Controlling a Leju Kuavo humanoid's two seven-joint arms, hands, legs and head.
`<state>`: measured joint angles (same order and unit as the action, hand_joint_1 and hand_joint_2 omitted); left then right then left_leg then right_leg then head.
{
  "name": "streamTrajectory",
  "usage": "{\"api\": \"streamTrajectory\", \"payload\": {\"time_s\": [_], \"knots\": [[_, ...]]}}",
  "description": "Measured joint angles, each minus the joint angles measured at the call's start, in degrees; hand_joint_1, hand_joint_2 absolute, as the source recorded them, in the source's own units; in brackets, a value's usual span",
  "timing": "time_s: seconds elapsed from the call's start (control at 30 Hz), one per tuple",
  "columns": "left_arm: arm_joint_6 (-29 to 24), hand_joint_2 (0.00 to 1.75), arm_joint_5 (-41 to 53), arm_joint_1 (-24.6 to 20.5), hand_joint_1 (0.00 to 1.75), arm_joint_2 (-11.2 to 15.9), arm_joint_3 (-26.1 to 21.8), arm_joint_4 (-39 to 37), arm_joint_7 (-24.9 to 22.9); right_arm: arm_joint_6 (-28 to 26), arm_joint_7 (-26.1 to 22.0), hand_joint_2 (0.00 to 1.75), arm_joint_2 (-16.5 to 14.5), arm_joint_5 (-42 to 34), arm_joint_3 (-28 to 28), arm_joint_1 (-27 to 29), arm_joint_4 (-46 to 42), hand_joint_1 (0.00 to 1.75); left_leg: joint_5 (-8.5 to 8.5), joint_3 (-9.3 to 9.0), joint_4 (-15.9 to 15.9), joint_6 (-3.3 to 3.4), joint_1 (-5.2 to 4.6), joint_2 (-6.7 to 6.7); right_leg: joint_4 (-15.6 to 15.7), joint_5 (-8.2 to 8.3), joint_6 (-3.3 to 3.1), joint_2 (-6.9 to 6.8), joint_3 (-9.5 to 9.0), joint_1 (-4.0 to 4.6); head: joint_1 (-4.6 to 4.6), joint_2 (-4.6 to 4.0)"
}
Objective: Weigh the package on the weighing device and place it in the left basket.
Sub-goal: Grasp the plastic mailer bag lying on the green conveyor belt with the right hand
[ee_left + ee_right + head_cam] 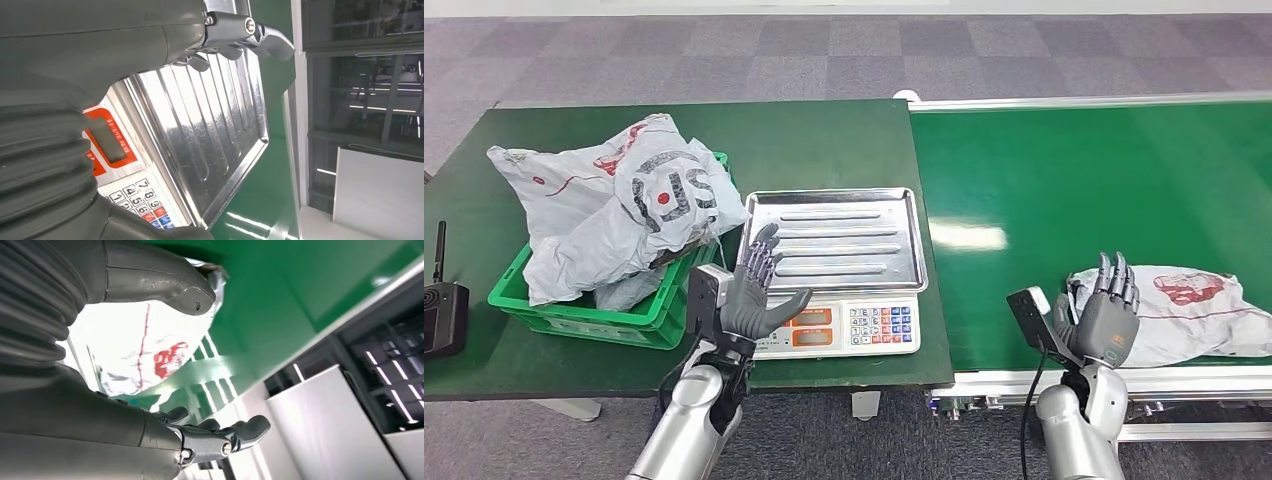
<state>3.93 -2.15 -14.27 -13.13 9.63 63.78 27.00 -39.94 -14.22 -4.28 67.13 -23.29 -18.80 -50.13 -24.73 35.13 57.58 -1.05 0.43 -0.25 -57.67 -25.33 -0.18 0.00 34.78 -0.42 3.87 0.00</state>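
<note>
A white plastic package (1194, 312) with red print lies on the green conveyor belt (1074, 180) near its front edge; in the right wrist view the package (145, 347) sits just past the thumb. My right hand (1106, 312) is raised at the package's left end, fingers spread, holding nothing. The scale (839, 268) has a bare steel tray (210, 135) and a keypad (879, 325). My left hand (756, 290) hovers open over the scale's front left corner. The green basket (604, 318) on the left holds several white packages (624, 205).
The dark green table (824, 140) carries the scale and basket. A black radio-like device (442, 310) lies at the table's left edge. Grey carpet floor (824, 50) lies beyond the table and belt.
</note>
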Motion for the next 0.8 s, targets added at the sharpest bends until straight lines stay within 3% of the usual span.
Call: {"api": "streamTrajectory", "payload": {"time_s": [0.27,0.8], "knots": [[0.0,1.75,0.0,0.2,0.0,0.3,0.0,0.0,0.2,0.0,-0.8,1.75,-0.3,0.7,-4.2,-1.8,3.8,0.0,0.01,0.0,0.0,0.01,0.0,-0.01,0.0,0.0,0.0,0.0,-0.02,0.0,-0.01,0.0],[-0.5,1.75,-0.3,0.7,0.0,0.6,-1.3,0.5,0.7,0.0,-0.7,1.75,-0.7,3.6,-5.6,-5.5,8.0,0.0,0.01,0.0,0.0,0.01,-0.01,0.0,0.0,0.0,0.0,0.0,-0.02,0.0,0.0,0.0]]}}
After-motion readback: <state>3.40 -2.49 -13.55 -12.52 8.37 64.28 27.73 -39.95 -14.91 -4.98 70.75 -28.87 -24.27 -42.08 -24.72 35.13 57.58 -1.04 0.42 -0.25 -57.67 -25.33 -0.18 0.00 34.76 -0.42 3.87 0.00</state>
